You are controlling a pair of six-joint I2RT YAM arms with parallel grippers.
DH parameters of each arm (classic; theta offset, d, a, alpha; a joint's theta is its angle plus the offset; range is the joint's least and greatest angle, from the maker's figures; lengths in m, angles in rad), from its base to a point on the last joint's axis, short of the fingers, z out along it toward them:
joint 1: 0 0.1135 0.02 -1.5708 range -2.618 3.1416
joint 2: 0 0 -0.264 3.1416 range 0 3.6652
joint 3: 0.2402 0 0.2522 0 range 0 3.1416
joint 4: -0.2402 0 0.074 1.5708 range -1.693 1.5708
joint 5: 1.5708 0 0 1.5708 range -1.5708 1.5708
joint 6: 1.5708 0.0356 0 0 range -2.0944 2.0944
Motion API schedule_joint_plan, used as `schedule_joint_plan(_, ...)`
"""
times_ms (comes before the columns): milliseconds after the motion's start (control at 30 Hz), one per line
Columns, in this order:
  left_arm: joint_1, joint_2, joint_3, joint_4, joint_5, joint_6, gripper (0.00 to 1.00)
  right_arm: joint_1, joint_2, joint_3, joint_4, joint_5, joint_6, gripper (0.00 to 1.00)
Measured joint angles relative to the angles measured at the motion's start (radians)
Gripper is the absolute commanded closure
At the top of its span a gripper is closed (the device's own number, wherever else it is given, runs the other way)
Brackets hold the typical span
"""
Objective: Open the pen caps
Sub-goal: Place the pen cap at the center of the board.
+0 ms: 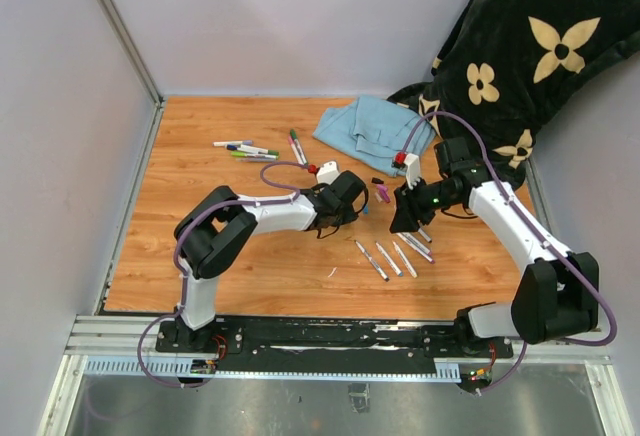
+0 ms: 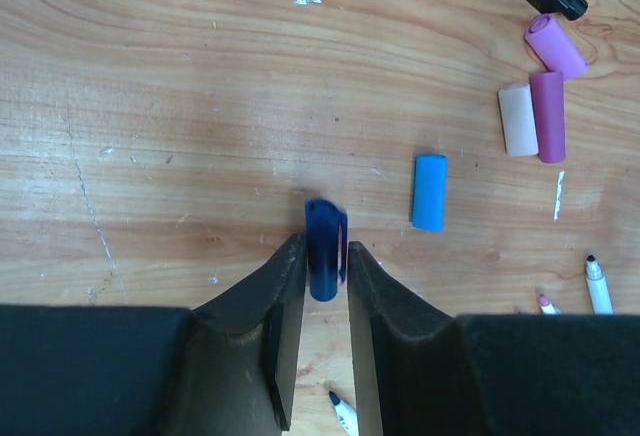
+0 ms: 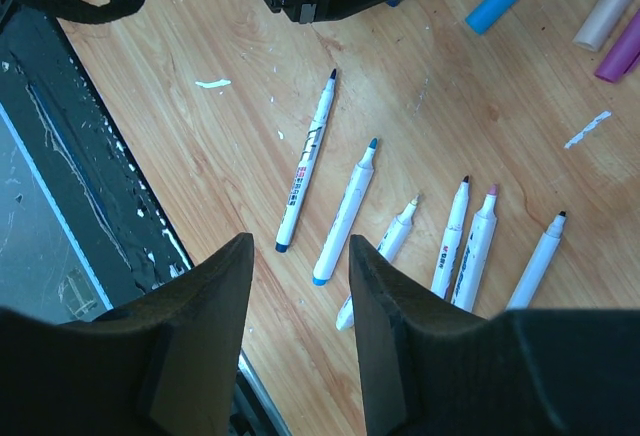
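In the left wrist view my left gripper [image 2: 325, 256] hangs low over the wood with its jaws slightly apart. A dark blue pen cap [image 2: 325, 246] lies blurred between the fingertips, loose rather than pinched. To its right lie a light blue cap [image 2: 430, 192], a beige cap [image 2: 517, 119], a purple cap [image 2: 547, 116] and a pink cap [image 2: 556, 46]. My right gripper [image 3: 300, 251] is open and empty above a row of several uncapped white markers [image 3: 347, 211]. In the top view the left gripper [image 1: 345, 201] and the right gripper [image 1: 408, 218] sit close together mid-table.
Several capped markers [image 1: 245, 149] lie at the back left. A blue cloth [image 1: 375, 126] rests at the back centre, and a black flowered blanket [image 1: 520, 46] covers the back right corner. The black base rail [image 1: 330, 336] runs along the near edge.
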Motion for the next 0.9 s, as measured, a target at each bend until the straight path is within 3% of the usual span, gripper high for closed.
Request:
schedule_joint_plan(267,-0.003,-0.013,0.000,-0.035,-0.023,0.003,0.68,-0.017,-0.004,0.000,0.000,-0.013,-0.001,0.55)
schedule_joint_plan(367,-0.003,-0.036,-0.005,-0.068,-0.042,0.008,0.63,-0.027,-0.011,0.000,0.000,-0.024,-0.003,0.54)
schedule_joint_plan(667,-0.003,-0.223,-0.096,-0.041,-0.068,0.063,0.54,-0.032,-0.049,0.000,0.000,-0.055,-0.025,0.53)
schedule_joint_plan(700,-0.003,-0.249,-0.119,-0.023,-0.069,0.075,0.47,-0.035,-0.052,0.000,0.000,-0.059,-0.026,0.53)
schedule_joint_plan(767,-0.003,-0.298,-0.168,0.011,-0.069,0.103,0.44,-0.045,-0.054,0.000,-0.001,-0.065,-0.029,0.53)
schedule_joint_plan(900,-0.003,-0.405,-0.285,0.094,-0.068,0.166,0.29,-0.052,-0.054,0.000,-0.001,-0.073,-0.035,0.53)
